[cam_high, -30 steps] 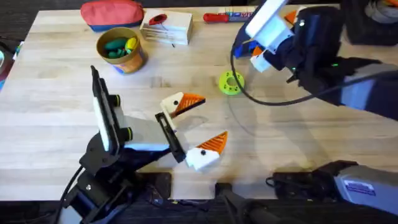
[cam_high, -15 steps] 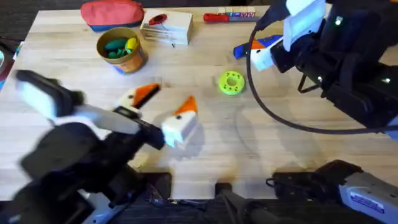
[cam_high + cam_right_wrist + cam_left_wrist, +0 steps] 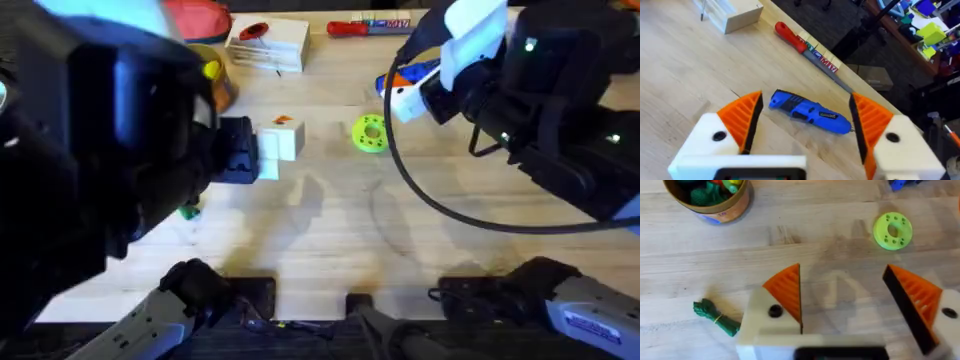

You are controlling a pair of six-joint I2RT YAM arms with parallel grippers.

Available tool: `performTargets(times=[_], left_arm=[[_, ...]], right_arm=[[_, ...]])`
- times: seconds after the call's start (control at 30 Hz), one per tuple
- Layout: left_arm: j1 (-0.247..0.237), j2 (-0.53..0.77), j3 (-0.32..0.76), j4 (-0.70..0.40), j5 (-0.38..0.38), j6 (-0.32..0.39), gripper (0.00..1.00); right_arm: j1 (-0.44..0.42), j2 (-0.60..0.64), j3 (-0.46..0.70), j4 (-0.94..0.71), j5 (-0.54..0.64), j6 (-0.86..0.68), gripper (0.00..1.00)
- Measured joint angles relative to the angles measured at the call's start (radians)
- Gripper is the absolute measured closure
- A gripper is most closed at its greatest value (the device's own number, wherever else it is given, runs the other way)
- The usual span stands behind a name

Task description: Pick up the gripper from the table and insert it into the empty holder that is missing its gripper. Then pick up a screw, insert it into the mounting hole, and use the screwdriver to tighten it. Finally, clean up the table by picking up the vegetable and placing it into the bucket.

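Evidently the fitting work is over, to my eye: each white finger block in the two wrist views already wears an orange wedge, so I judge the step in hand to be the clean-up. The vegetable (image 3: 715,316), a small dark-green bundle tied with a yellow band, lies loose on the wood; from overhead it peeks out at the left of the frame, below the middle (image 3: 188,211), beside the big dark bulk of the left arm. The left gripper (image 3: 845,287) hangs over the table with its fingers spread wide and nothing between them; the vegetable lies off to one side of it, not under the gap. The bucket (image 3: 715,207) stands farther up the table, in the upper left of the overhead frame (image 3: 222,90), already holding green and yellow pieces. Up at the upper right, the right gripper (image 3: 807,100) is spread apart too, poised above the blue screwdriver (image 3: 810,114), which lies flat on the wood. Next, I would say, the left arm needs to shift sideways until the bundle sits between its tips, drop, pinch it, then carry it over the bucket's rim.
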Motion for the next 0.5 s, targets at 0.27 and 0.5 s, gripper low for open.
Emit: performTargets(times=[0.27,0.5], left_arm=[[0.272,0.057,0.013,-0.233,-0.036,-0.342,0.015],[0.607,0.151,0.013,-0.235,0.018,-0.387,0.016]], right_arm=[[0.0,0.0,0.0,0.006,0.0,0.0,0.01],[0.0,0.0,0.0,0.01,0.0,0.0,0.01]])
